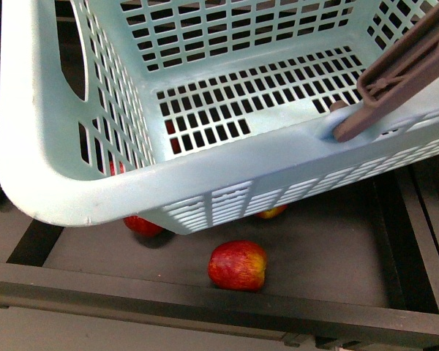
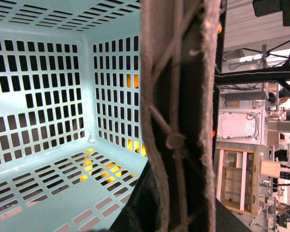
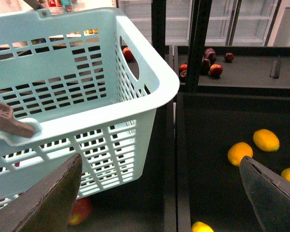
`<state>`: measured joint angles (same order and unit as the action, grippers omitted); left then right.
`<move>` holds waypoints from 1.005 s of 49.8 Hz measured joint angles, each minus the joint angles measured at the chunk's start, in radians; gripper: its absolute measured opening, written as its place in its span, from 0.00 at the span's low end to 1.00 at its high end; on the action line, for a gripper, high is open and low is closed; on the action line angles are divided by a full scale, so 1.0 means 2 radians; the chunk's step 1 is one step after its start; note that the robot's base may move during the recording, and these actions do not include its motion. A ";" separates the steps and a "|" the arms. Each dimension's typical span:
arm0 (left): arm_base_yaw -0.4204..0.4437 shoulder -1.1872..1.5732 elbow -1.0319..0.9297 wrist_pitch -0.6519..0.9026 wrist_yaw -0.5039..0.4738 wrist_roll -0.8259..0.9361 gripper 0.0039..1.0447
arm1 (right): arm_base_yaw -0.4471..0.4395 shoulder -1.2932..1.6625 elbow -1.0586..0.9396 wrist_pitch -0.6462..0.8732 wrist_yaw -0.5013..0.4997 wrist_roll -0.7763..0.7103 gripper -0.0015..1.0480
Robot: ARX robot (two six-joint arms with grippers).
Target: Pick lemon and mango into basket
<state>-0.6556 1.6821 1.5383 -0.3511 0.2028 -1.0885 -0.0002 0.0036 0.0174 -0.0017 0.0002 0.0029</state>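
Observation:
The light teal basket (image 1: 205, 175) hangs tilted over a dark tray and fills most of the front view; nothing lies in it. My left gripper (image 2: 176, 212) is shut on its brown handle (image 2: 179, 96); the jaws are hidden behind the handle. My right gripper (image 3: 162, 203) is open beside the basket (image 3: 87, 87), above the rail between two trays, with nothing between its fingers. A yellow oval lemon (image 3: 266, 140) lies in the tray to the right. A red and orange-yellow fruit (image 1: 271, 212) peeks out under the basket; I cannot tell whether it is the mango.
A roundish red fruit with yellow streaks (image 1: 237, 265) and another red one (image 1: 143, 225) lie in the tray (image 1: 336, 256) below the basket. Orange-yellow fruits (image 3: 240, 153) lie near the lemon. Dark red fruits (image 3: 210, 60) sit on a farther shelf. Black rails (image 3: 170, 159) divide the trays.

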 joint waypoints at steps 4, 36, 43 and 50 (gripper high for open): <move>0.001 0.000 0.000 0.000 -0.001 0.000 0.05 | 0.000 0.000 0.000 0.000 0.000 0.000 0.92; 0.002 0.000 0.000 0.000 -0.004 -0.001 0.05 | -0.353 0.601 0.196 0.154 -0.078 0.100 0.92; 0.002 0.000 0.000 0.000 -0.008 0.001 0.05 | -0.364 0.765 0.271 0.163 -0.054 0.118 0.92; 0.002 0.000 0.000 0.000 -0.003 0.000 0.05 | -0.362 0.938 0.364 0.176 -0.026 0.155 0.92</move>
<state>-0.6506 1.6821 1.5383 -0.3504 0.1959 -1.0882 -0.7239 1.8801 0.7452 0.3500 -0.0509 0.3126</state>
